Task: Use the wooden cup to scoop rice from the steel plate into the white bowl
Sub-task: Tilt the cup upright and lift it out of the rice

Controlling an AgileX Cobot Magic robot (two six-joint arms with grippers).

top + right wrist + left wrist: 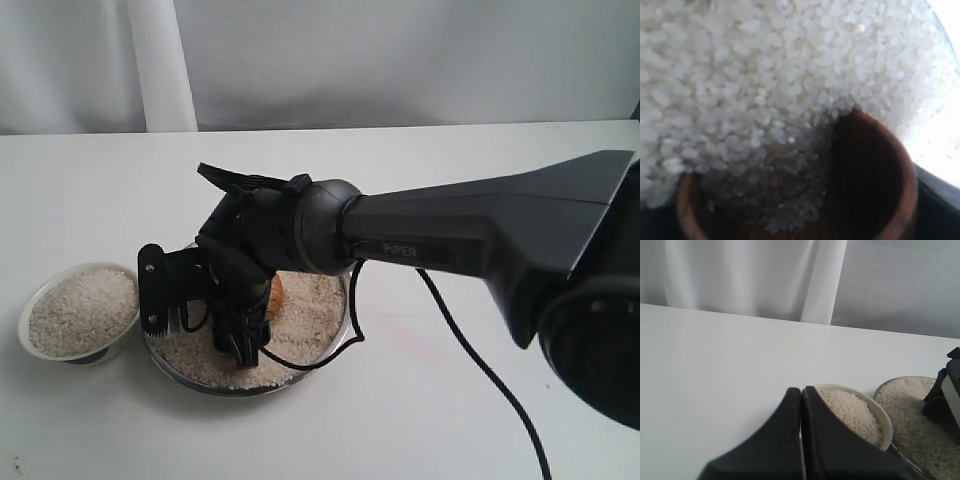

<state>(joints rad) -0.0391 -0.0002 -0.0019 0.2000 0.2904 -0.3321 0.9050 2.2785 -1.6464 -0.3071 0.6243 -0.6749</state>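
The wooden cup [875,170] is found in the steel plate [195,378], tipped on its side with its mouth pushed into the rice [765,75]. From the right wrist view its reddish-brown glossy rim and much darker inner wall are seen, and a shaded tongue of grains is spread across the inside, while one side of the hollow is left bare. In the exterior view only a small orange-brown patch of the cup is shown, the remainder being hidden behind the right gripper [245,335], which is lowered into the plate from the right and across the middle. The cup is pinched between that gripper's jaws, which are set wide around its belly. The grains are small, pale and oval, and are heaped loosely over most of the plate, whose thin shiny rim is exposed at the near edge. The white bowl [22,325] is stood on the white table [400,420] just beside the plate on the left and apart from the cup, and it is filled with rice almost to its thick rim. The left gripper [801,400] is held above the table near the bowl with its two dark fingers pressed together and nothing between them.
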